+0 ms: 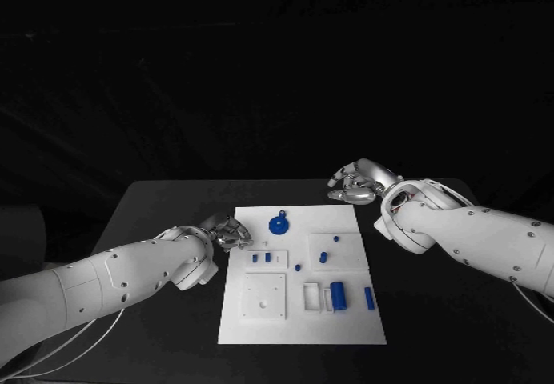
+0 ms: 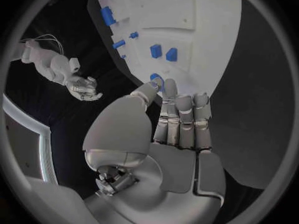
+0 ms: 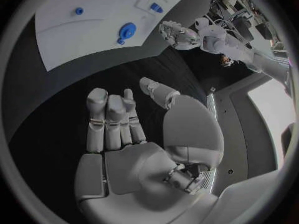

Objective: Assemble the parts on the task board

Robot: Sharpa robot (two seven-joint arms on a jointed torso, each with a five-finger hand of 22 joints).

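**Right robot hand empty above the dark surface**

The right robot hand (image 3: 134,134) holds nothing, fingers (image 3: 112,119) bent and side by side. Beyond them lies the white board (image 3: 81,30), carrying a round blue part (image 3: 127,31) and smaller blue pieces (image 3: 156,7). The left robot hand (image 3: 176,35) hovers at the board's edge.

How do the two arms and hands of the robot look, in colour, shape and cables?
Both arms have smooth, rounded white shells dotted with small dark screw holes. The left hand and right hand are silver metal with segmented fingers and a rounded palm cover. Thin pale cables hang beneath the left arm; another runs under the right arm.
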